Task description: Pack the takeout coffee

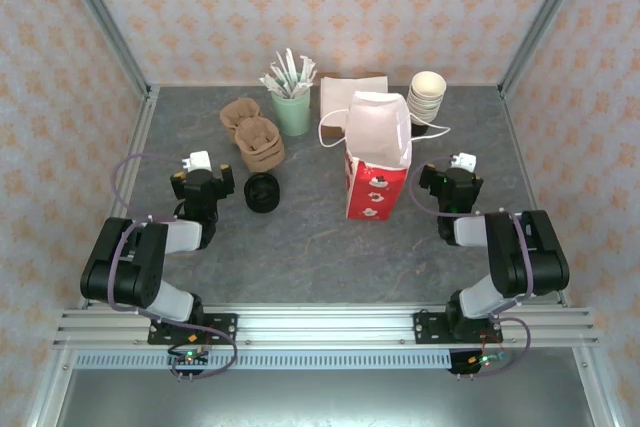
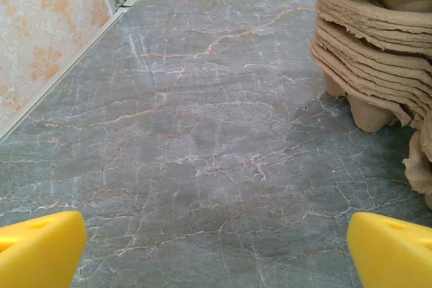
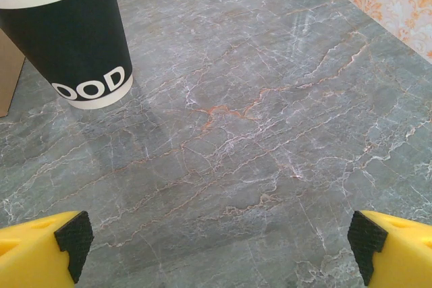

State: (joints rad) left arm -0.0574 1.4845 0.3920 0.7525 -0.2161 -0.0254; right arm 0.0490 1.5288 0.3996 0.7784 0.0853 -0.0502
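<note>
Orange-patterned wallpaper closes in a grey marbled desk [image 1: 320, 257], with both arms folded near its front edge. The left gripper [image 2: 216, 254] has its yellow fingers spread wide with nothing between them. Bare desk lies ahead of it, and a stack of brown moulded-pulp cup carriers [image 2: 368, 38] stands off to its right. Just beside it in the top view stands a squat black round stack [image 1: 264, 193], loose lids as far as I can judge. The right gripper [image 3: 217, 247] is just as wide apart and empty, and it faces a stack of dark paper cups with cream rims [image 3: 74, 32] at the desk's far right. Between the arms an upright red-and-white paper bag [image 1: 378, 162] stands with its mouth open.

The takeout coffee, by my reading, is not yet put together. Its cup sits in that far-right stack and its lid in the black stack, well apart, with the bag between them. To start well, the right gripper should take the top cup alone, squeezing lightly below the rim so the paper wall does not buckle. It should then lift straight up so the cups beneath are left standing. The bag looks light and tippy, so its mouth is best approached from above.
</note>
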